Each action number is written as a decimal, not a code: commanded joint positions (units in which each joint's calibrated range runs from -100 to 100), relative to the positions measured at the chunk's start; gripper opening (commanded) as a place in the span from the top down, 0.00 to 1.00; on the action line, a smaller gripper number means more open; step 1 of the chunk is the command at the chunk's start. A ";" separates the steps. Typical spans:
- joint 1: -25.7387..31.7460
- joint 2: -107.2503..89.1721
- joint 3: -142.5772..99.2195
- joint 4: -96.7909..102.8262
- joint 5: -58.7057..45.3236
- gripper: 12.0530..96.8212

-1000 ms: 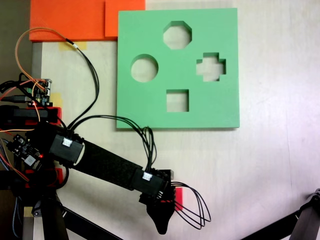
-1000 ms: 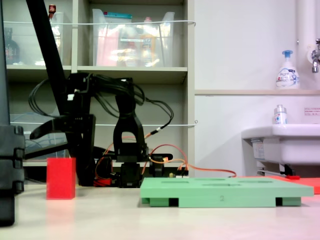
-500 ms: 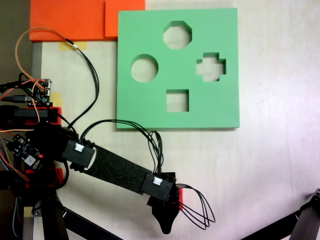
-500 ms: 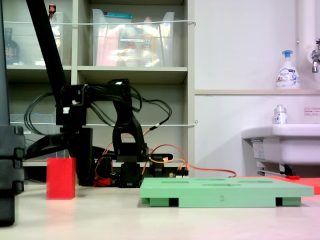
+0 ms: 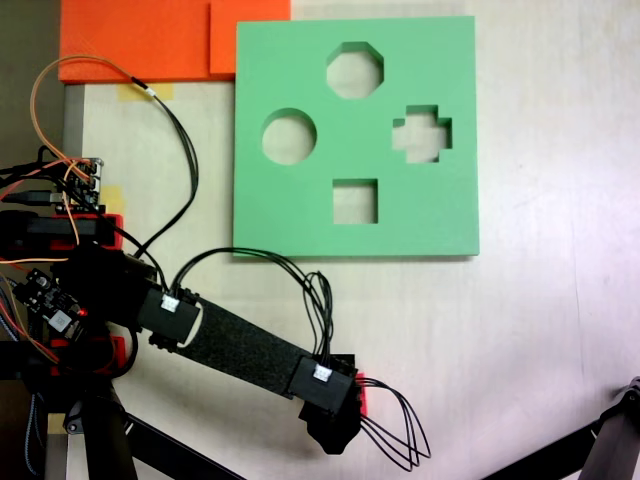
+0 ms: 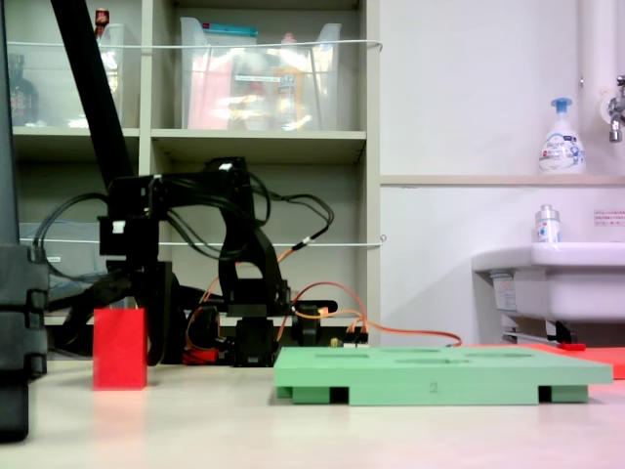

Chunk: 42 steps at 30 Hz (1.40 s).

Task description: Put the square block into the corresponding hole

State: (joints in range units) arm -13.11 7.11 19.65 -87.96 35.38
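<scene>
One block (image 6: 120, 335) upright on counter (image 5: 520, 330), tool (image 5: 335, 432) low over it, mostly hiding it from above. Jaws partly open, any motion unclear. Square hole (image 5: 355, 201) well apart.

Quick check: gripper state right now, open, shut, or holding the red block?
Gripper: partly open; whether it is moving cannot be told. It sits low over the red block.

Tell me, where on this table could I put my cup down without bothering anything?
Seen from above, the tabletop is bare right of the green board. The lower left is crowded: the arm and its cables reach over the red block. The upper left corner holds orange sheets.
</scene>
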 commanded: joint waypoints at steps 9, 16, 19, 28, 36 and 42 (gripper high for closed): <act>0.05 0.01 0.79 -1.93 -0.49 0.57; 0.00 -0.69 0.99 -6.75 0.78 0.83; -0.24 -1.39 1.29 -9.63 1.37 0.94; -0.39 -11.44 1.39 -12.04 2.83 0.95; 2.20 -37.14 1.99 -12.04 6.11 0.94; 9.13 -45.10 1.89 -12.04 12.50 0.94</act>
State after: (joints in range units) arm -5.89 -34.75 19.35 -97.26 45.64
